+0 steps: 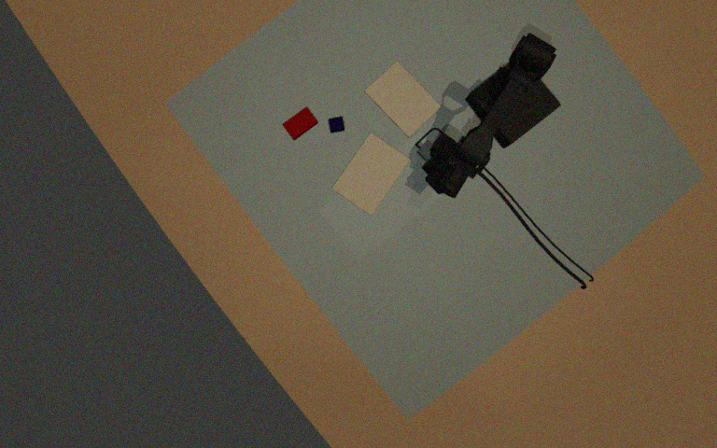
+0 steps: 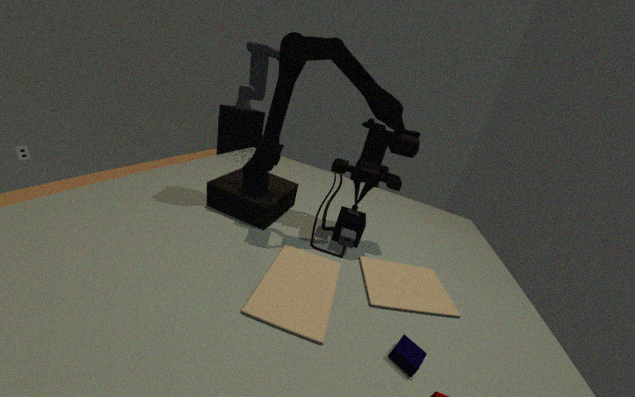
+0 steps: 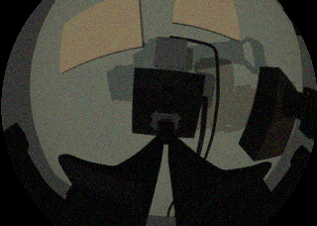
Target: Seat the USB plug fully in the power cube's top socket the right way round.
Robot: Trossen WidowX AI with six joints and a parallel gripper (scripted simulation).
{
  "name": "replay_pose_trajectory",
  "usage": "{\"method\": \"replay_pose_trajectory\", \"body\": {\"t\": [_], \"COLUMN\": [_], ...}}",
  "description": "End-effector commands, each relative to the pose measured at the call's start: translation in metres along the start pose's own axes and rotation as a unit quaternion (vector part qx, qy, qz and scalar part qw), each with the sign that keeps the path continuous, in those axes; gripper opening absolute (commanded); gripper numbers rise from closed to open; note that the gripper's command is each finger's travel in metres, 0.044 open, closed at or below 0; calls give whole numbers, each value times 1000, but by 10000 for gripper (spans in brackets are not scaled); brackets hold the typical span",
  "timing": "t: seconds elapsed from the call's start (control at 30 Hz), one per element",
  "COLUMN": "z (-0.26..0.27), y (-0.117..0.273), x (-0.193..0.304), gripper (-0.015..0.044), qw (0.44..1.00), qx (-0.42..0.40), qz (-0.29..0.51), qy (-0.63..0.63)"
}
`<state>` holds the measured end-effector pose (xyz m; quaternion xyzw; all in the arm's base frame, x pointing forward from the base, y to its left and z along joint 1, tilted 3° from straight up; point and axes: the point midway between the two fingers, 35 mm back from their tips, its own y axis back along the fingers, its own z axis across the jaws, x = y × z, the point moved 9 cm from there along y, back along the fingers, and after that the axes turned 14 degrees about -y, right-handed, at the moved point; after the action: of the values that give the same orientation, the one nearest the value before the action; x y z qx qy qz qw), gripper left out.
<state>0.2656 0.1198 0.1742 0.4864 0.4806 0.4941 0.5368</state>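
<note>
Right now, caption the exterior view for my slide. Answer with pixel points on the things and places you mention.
Fingers [image 2: 355, 205] closed on the plug [image 2: 354, 208] [image 3: 165, 126] atop the black power cube [image 2: 342, 222] [image 3: 168, 89], two pale boards [image 2: 293, 294] [image 2: 407, 287] [image 3: 103, 33] [image 3: 205, 10] lying nearby.

The red block [image 2: 438, 394] is cut off by the exterior view's edge.

Top view, clock centred on the gripper [image 1: 454, 163] [image 2: 355, 205] [image 3: 165, 141]: you had passing room at 6. The power cube [image 2: 359, 219] [image 3: 168, 94] blocked straight down. Cable loop [image 1: 434, 128] [image 2: 312, 238] [image 3: 218, 77] crowded 10; arm base [image 1: 534, 113] [image 2: 222, 196] [image 3: 267, 122] blocked 2; two cables crossed 4. Flat boards lay low at 9 and 11.
</note>
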Motion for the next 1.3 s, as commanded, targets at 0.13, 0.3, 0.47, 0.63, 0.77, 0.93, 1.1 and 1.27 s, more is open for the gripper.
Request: {"method": "replay_pose_trajectory", "body": {"t": [0.13, 0.3, 0.47, 0.63, 0.77, 0.93, 1.1, 1.27], "z": [0, 0, 0, 0, 0, 0, 0, 0], "y": [-1, -2, -2, -3, -4, -4, -5, -5], "x": [0, 0, 0, 0, 0, 0, 0, 0], "gripper": [0, 0, 0, 0, 0, 0, 0, 0], "qw": [1000, 1000, 1000, 1000, 1000, 1000, 1000, 1000], "qx": [0, 0, 0, 0, 0, 0, 0, 0], "qz": [0, 0, 0, 0, 0, 0, 0, 0], "qy": [-2, -2, -2, -2, -2, -2, -2, -2]}}
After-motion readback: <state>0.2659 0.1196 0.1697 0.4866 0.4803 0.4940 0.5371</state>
